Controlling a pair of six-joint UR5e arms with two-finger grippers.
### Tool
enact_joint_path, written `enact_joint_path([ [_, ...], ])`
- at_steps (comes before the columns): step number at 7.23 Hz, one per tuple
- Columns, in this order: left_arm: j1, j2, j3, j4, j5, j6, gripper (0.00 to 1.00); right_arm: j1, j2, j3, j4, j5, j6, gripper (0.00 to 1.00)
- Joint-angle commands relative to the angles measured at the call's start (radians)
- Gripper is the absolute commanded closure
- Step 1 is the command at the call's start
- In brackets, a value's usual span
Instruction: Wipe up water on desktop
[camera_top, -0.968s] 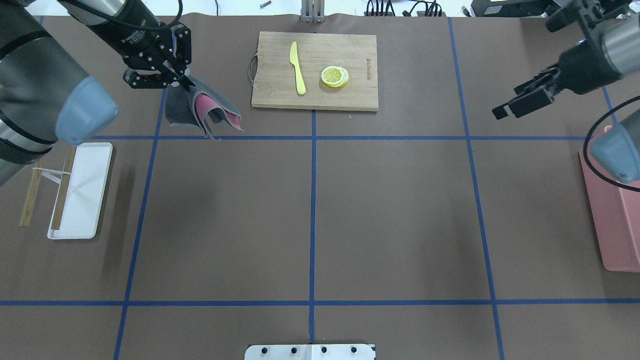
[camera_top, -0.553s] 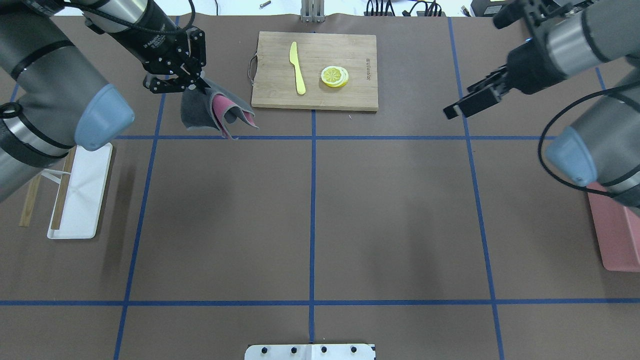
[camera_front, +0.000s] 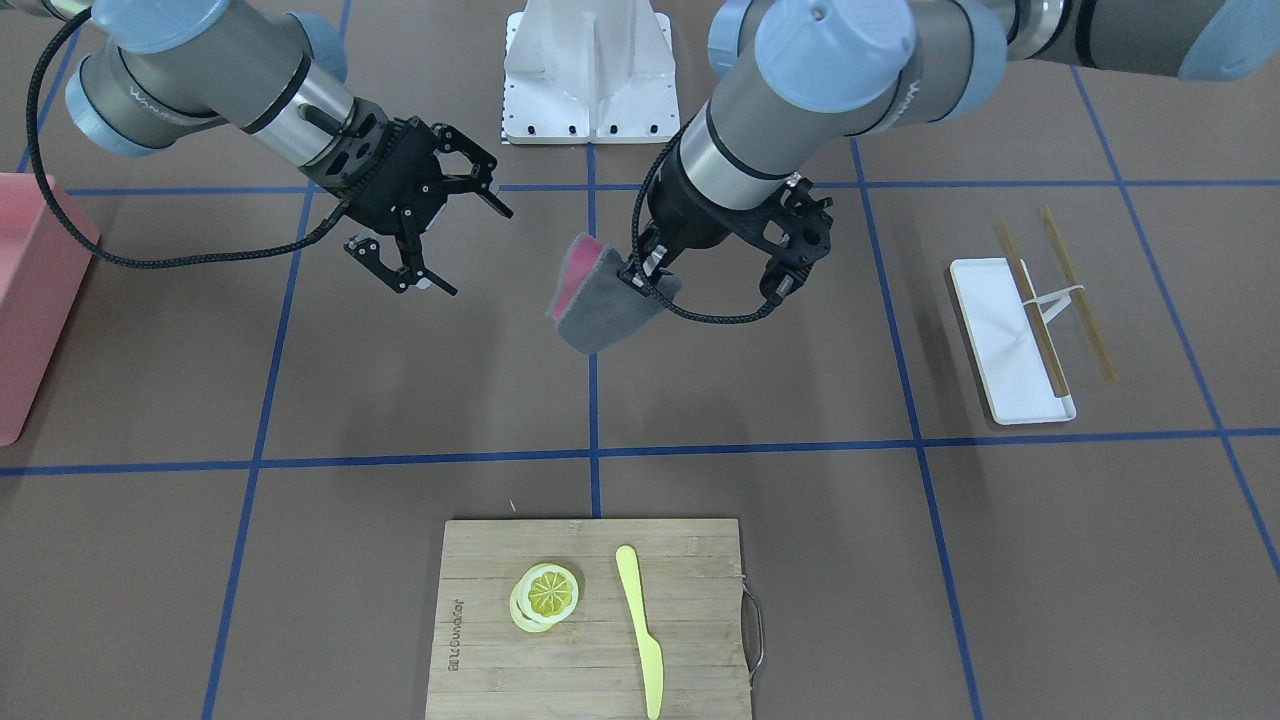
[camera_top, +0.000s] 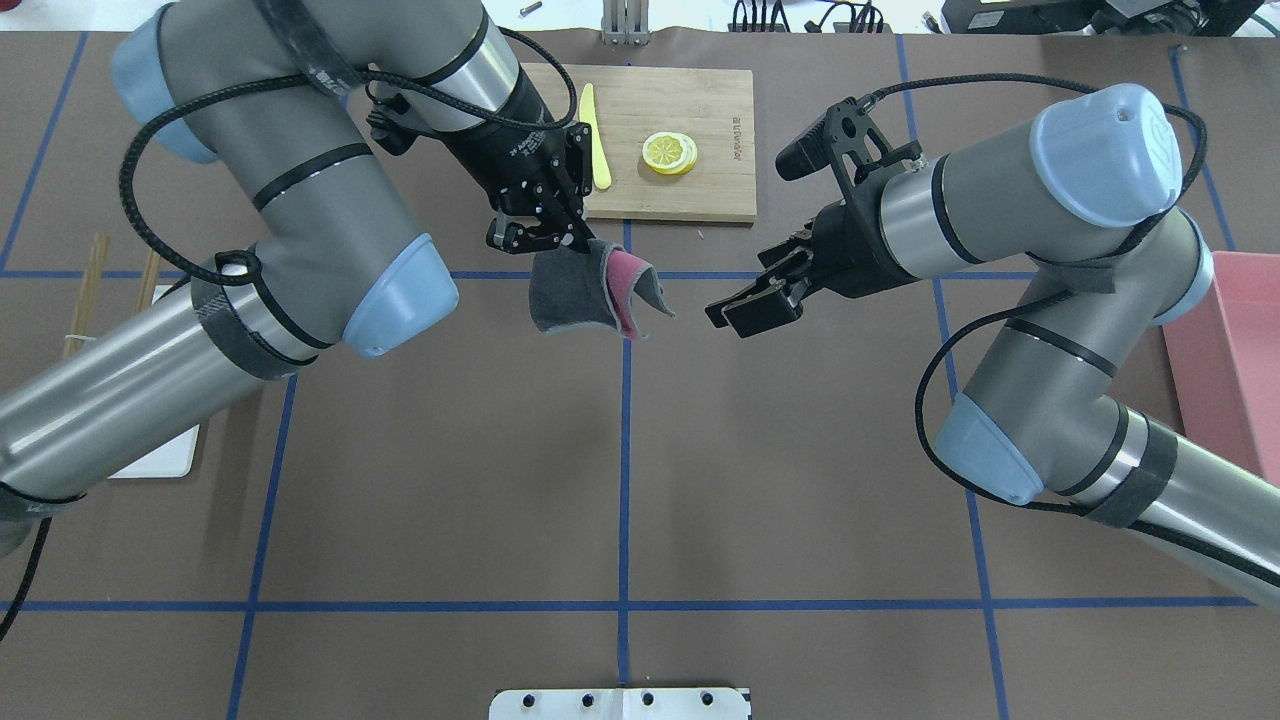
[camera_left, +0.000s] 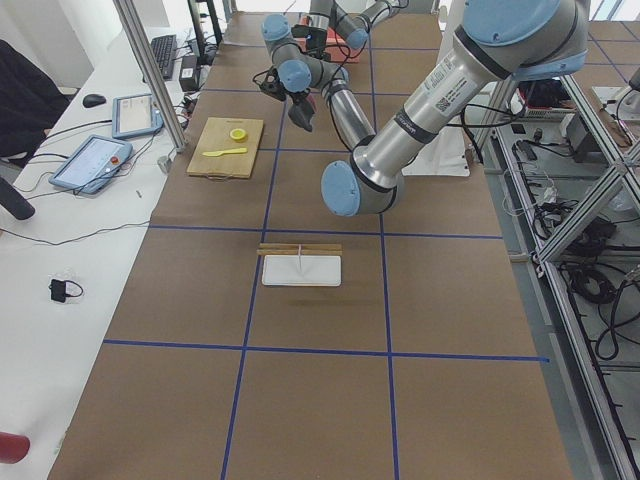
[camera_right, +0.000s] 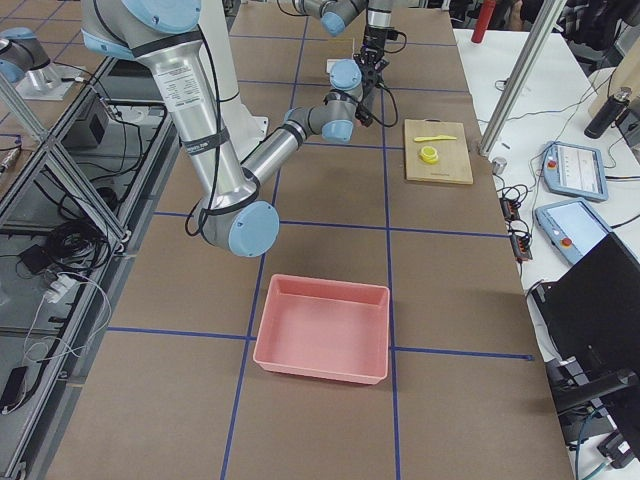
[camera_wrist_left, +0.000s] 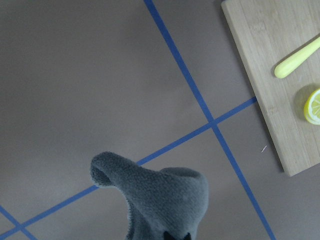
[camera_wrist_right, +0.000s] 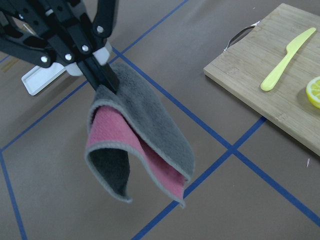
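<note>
The counter (camera_top: 800, 450) is a big flat brown top with thin blue tape lines that make large squares. It looks dry and dull all over. No puddle, drops or wet mark can be made out on it in any view, so the place to be wiped cannot be told.

The wiping looks not yet begun. A cloth (camera_top: 575, 295) is needed for the job, and it is held up in the air, not touching the counter. It hangs over the spot where two blue lines cross, just in front of the cutting board (camera_top: 690, 100). The cloth is soft and fuzzy, grey on one side and pink on the other, and it is folded over so it droops in loose flaps.

The top edge of the cloth is pinched tight in the left pincer (camera_wrist_right: 105, 82), whose two thin tips are closed on it. The right pincer (camera_front: 465, 250) is spread wide open with nothing in it. It is pointed at the cloth from the side, near but apart.

What is left, most likely: the cloth has to be brought down flat and rubbed over the wet place.

On the cutting board, lemon slices (camera_top: 670, 153) and a yellow knife (camera_top: 601, 165) are laid. A pink bin (camera_top: 1235, 350) is set off to one side, well in from the counter's edge.
</note>
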Motion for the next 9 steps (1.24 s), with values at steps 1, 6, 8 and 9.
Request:
enact_joint_path([
  [1, 0.028, -0.099, 0.152, -0.121, 0.0, -0.108, 1.0, -0.014, -0.001, 0.008, 0.002, -0.002, 0.007, 0.01],
  [6, 0.045, -0.133, 0.193, -0.171, -0.009, -0.136, 1.0, -0.015, -0.004, 0.008, 0.002, -0.003, 0.023, 0.42],
  [8, 0.045, -0.125, 0.19, -0.17, -0.012, -0.129, 1.0, -0.015, -0.01, 0.018, 0.002, -0.002, 0.024, 0.47],
  [9, 0.045, -0.111, 0.191, -0.166, -0.052, -0.122, 1.0, -0.014, -0.013, 0.025, 0.002, -0.002, 0.024, 0.47],
])
